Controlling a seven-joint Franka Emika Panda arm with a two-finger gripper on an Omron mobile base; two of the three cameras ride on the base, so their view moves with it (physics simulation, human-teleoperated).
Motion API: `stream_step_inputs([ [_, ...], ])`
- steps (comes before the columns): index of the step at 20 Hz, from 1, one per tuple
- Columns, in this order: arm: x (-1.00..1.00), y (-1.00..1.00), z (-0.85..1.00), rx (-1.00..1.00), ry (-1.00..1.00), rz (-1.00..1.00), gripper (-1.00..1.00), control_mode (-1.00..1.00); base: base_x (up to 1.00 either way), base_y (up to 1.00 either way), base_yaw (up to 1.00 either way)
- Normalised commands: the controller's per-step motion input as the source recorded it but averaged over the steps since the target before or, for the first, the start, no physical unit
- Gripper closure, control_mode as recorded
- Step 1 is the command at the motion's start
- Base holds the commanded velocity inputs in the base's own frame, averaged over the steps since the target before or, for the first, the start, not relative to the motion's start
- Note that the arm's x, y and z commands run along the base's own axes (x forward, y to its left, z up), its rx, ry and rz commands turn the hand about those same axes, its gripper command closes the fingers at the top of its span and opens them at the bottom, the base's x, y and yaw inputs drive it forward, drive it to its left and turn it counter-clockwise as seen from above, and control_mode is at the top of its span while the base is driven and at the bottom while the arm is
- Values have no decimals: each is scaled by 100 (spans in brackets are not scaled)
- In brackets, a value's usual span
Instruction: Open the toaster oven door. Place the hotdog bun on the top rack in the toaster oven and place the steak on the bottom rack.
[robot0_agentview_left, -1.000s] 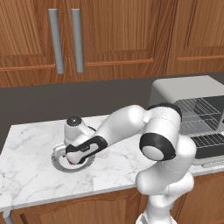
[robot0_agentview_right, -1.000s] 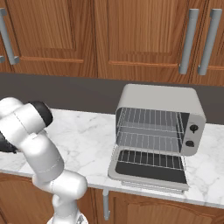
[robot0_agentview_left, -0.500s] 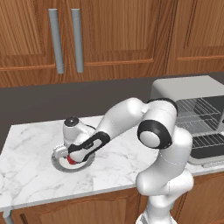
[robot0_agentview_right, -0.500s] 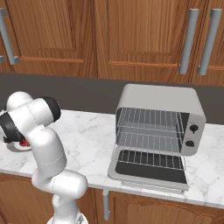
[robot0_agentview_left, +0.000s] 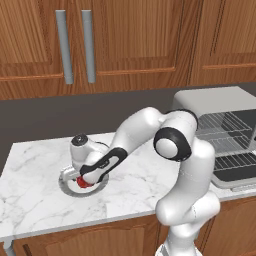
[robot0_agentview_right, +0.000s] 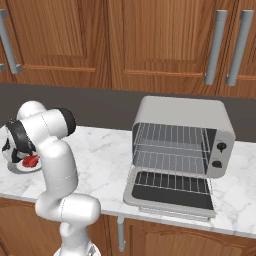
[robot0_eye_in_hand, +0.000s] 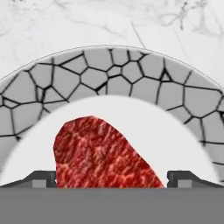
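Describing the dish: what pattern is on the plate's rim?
Grey cracked-mosaic rim, clearest in the hand view.

Veined white marble counter (robot0_agentview_left: 35, 200), matt grey crackle-patterned plate (robot0_eye_in_hand: 109, 70), glossy wood cabinets (robot0_agentview_left: 135, 40), marbled raw steak (robot0_eye_in_hand: 98, 155)

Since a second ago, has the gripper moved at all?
Yes. In the left base view the gripper has shifted a little up and to the right and now sits open right over the steak.

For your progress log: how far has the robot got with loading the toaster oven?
Done: the toaster oven door lies open. In hand: the open gripper hangs over the steak on its plate, not yet gripping. Left: steak onto the bottom rack. The top rack looks bare and no bun is visible, so that step seems undone.
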Motion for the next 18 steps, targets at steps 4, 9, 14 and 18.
stream_step_inputs([
  [4,8,3,-20,0,3,0,-100,-100,0,0,0],
  [9,4,6,-16,0,3,0,-100,-100,0,0,0],
  [14,-3,-2,-9,0,6,0,100,-100,0,0,0],
  [18,-17,-18,19,2,0,0,100,-100,0,0,0],
])
